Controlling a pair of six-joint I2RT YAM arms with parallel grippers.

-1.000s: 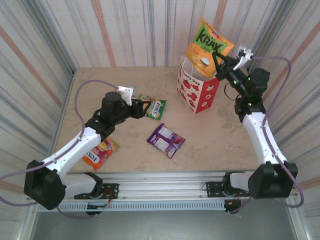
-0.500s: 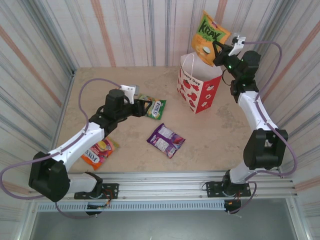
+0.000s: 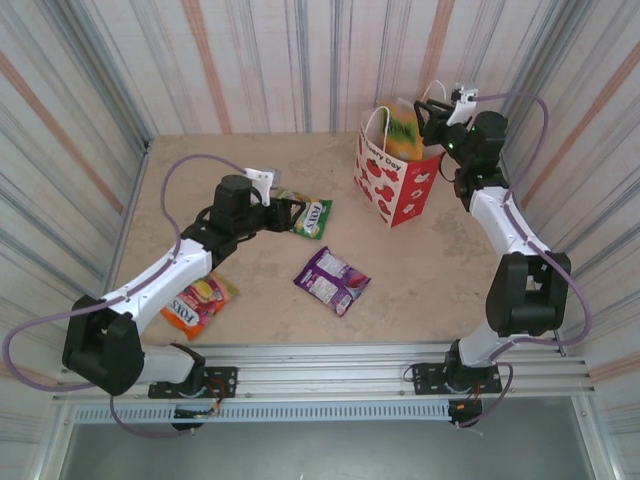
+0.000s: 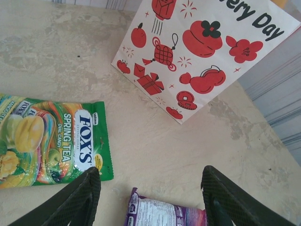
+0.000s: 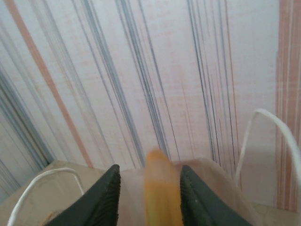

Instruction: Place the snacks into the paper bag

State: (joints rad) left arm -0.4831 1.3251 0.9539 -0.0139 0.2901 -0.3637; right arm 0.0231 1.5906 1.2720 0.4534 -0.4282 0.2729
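Note:
The orange Krax snack packet (image 3: pixel 401 126) stands half inside the mouth of the white and red paper bag (image 3: pixel 396 180). My right gripper (image 3: pixel 424 112) hovers just above the bag, open; in the right wrist view the blurred orange packet (image 5: pixel 162 193) sits loose between the spread fingers (image 5: pixel 101 197), touching neither. My left gripper (image 3: pixel 290 214) is open, well above the table beside the green Fox's packet (image 3: pixel 313 218). In the left wrist view the green packet (image 4: pixel 56 141) lies by the left finger and the purple packet (image 4: pixel 164 214) lies on the table beyond the jaws of the left gripper (image 4: pixel 150 197).
A purple packet (image 3: pixel 332 280) lies mid-table and a red-orange Fox's packet (image 3: pixel 197 303) near the left arm at the front. Striped walls close in the table at back and sides. The bag's white rope handles (image 5: pixel 277 136) stick up beside my right fingers.
My right gripper swung left and down over the bag and opened, letting go of the Krax packet, which has dropped partway into the bag. The left arm has barely shifted.

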